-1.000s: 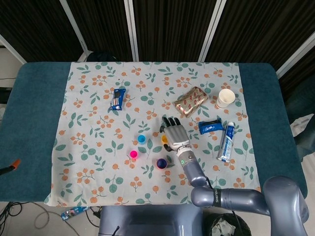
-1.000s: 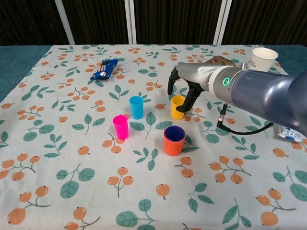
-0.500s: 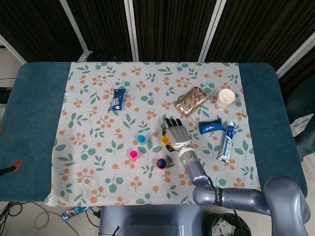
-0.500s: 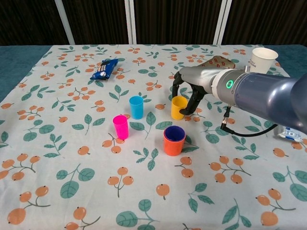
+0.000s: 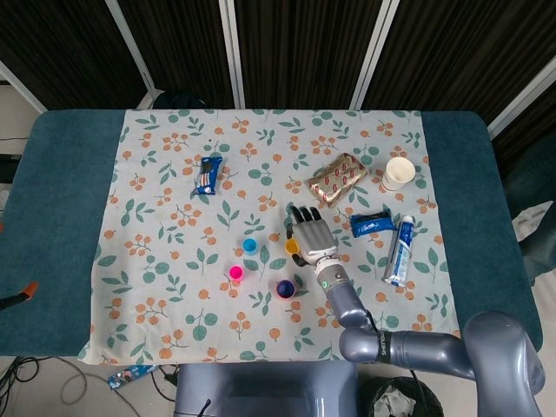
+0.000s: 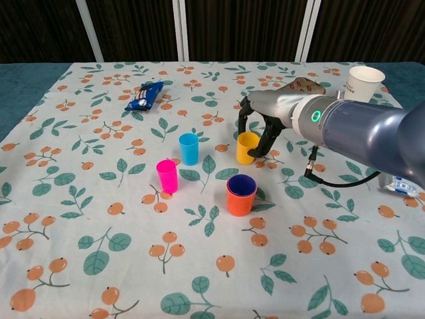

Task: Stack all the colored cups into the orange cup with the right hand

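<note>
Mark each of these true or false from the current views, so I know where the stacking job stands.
1. A purple cup already sits inside the orange plastic cup. True.
2. The right hand is wrapped around the pink cup. False: its fingers are curled about the small yellow cup; the pink plastic cup stands alone, to the left.
3. The small blue cup stands upright on the floral tablecloth, apart from the other cups. True.
4. The white paper cup is nested in the orange cup. False: it stands at the far right of the cloth.
5. The yellow cup has been lifted over the orange cup. False: it stands behind it.
</note>
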{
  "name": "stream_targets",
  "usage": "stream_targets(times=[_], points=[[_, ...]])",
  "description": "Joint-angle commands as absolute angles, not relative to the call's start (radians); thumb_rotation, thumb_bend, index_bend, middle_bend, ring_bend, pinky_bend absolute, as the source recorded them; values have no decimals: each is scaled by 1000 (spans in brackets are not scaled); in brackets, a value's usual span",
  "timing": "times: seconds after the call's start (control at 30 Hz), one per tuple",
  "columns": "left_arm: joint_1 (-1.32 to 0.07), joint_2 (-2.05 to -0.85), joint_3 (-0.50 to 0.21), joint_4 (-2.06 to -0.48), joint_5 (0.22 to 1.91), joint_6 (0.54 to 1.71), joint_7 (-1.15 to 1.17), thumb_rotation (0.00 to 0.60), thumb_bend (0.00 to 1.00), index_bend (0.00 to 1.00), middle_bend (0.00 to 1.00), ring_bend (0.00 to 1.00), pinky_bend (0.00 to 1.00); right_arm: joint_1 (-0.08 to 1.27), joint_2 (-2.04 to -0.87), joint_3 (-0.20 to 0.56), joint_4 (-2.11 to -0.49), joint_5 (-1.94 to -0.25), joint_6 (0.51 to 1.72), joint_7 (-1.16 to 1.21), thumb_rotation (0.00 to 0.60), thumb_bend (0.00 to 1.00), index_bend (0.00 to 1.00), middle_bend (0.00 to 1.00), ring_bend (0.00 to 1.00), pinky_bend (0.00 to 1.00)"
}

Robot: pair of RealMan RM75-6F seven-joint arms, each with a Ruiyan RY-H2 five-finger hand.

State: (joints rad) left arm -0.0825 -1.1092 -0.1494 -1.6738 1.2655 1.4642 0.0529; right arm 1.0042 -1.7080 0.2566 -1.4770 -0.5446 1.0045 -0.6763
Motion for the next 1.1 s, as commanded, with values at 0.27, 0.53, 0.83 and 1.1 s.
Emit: stream_targets(times=[0.27,0.53,0.83,1.1], points=[[-81,-1107,-149,-1676,1268,1467,49,600,122,46,0,0,0,989,-1580,273,-1723,-587,1065,-699,600,404,456,0,6,38],[-81,-1106,-146,-1679,1272,1466,48,600,122,46,0,0,0,954,-1490,228,-1939,-684,1151,-736,600,404,456,0,6,44],[-79,-1102,-146,-1682,1273,1467,43,600,122,46,0,0,0,918,-1453,169,-2040,-774,1176,-727,600,404,455,0,6,44],[-80,-1101,-146,-1681,1271,1464,41,600,122,46,0,0,0,892,-1450,118,-2044,-829,1174,-709,600,404,456,0,6,44]])
